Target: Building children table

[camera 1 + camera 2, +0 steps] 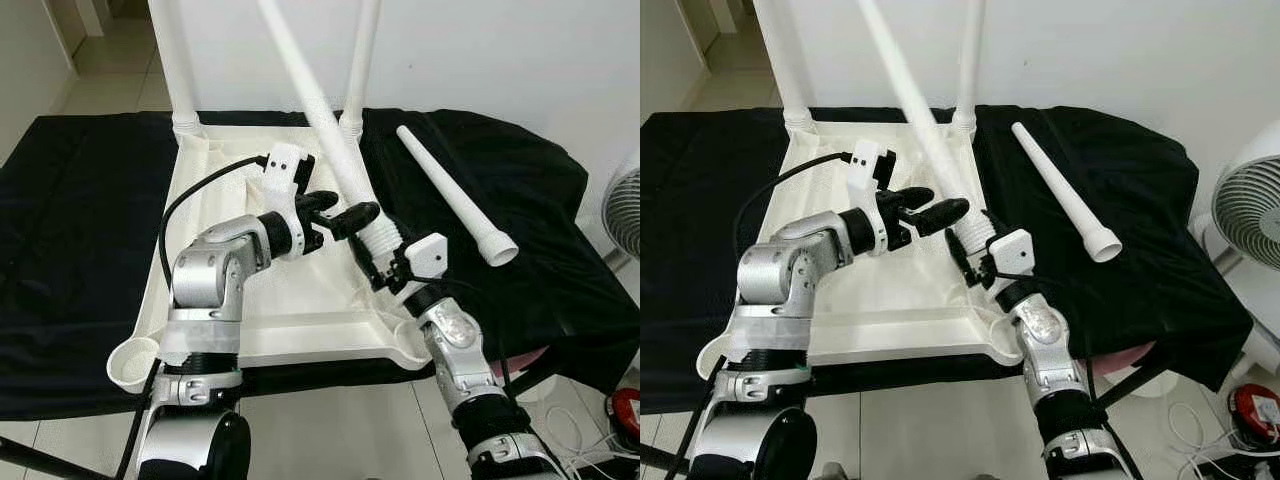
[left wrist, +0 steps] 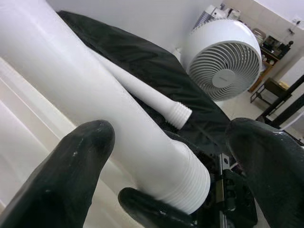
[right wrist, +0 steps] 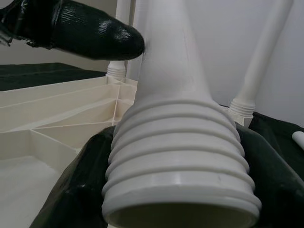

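the leg [image 1: 330,130] you hold slants up and away from its threaded end, which sits clamped in your right gripper [image 1: 385,262] above the near right part of the upturned tabletop [image 1: 230,300]. its long axis leans back toward the far side. your left gripper [image 1: 350,215] comes in from the left, fingers spread around the shaft just above the threads, one tip touching it. the open socket [image 1: 410,345] at the near right corner lies just below and nearer you than the threaded end, so the right arm is closer. count: four legs, two standing [image 1: 175,60] in far sockets, one held, one spare [image 1: 455,195] lying on the black cloth [image 1: 70,220]; two near sockets unfilled.
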{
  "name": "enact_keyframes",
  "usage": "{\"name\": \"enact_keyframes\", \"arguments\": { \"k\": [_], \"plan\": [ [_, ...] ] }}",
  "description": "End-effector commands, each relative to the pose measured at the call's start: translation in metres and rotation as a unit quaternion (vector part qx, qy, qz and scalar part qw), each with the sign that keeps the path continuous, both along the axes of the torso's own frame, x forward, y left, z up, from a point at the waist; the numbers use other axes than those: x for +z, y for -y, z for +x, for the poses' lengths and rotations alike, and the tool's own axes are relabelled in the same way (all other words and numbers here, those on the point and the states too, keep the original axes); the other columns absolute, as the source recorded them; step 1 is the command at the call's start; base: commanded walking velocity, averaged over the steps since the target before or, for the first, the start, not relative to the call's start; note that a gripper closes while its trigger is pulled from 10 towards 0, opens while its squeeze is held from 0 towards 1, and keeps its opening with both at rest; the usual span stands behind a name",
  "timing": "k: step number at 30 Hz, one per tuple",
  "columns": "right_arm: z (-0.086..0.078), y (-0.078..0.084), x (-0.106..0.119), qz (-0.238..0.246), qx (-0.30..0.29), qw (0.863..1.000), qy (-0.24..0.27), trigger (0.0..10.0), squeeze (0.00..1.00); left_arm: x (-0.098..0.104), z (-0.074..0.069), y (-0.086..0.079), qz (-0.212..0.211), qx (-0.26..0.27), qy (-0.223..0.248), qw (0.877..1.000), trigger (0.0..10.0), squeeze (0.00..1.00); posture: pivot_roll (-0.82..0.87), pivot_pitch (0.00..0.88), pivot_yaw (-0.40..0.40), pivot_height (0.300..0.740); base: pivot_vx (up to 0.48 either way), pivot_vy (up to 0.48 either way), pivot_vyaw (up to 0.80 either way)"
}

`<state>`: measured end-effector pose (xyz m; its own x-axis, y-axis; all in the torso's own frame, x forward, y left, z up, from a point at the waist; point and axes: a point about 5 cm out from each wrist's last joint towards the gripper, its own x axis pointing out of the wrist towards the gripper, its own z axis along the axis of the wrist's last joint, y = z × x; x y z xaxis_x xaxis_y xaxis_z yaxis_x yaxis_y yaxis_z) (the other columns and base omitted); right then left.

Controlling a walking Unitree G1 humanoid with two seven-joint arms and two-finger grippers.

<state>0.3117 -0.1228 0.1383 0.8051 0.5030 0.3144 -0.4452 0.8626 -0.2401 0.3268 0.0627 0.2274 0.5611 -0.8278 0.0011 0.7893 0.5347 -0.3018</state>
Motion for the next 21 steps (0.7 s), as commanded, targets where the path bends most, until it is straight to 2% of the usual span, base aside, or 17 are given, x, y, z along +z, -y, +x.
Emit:
{"name": "enact_keyframes", "arguments": {
  "k": [1,6,14,21],
  "plan": [
    [-0.001,0.000,0.004,-0.005,0.005,1.000,0.012,10.0,0.00,-0.001,0.000,0.003,-0.001,-0.017,-0.015,1.000,10.0,0.00,-0.07,0.000,-0.022,0.740,0.000,0.000,0.00],
    [-0.002,-0.003,0.006,-0.007,0.010,1.000,0.017,10.0,0.00,-0.003,0.003,0.004,0.004,-0.016,-0.037,0.999,10.0,0.00,-0.07,0.000,-0.019,0.740,0.000,0.000,0.00],
    [-0.001,-0.006,0.010,-0.008,-0.011,0.999,0.029,10.0,0.00,-0.012,0.006,0.002,0.047,0.001,-0.062,0.997,10.0,0.00,-0.08,0.000,-0.008,0.740,0.000,0.000,0.00],
    [-0.004,-0.012,0.008,-0.005,0.002,1.000,0.022,10.0,0.00,-0.014,0.009,0.003,0.035,0.015,-0.075,0.996,10.0,0.00,-0.08,0.000,-0.010,0.740,0.000,0.000,0.00]
  ]
}}
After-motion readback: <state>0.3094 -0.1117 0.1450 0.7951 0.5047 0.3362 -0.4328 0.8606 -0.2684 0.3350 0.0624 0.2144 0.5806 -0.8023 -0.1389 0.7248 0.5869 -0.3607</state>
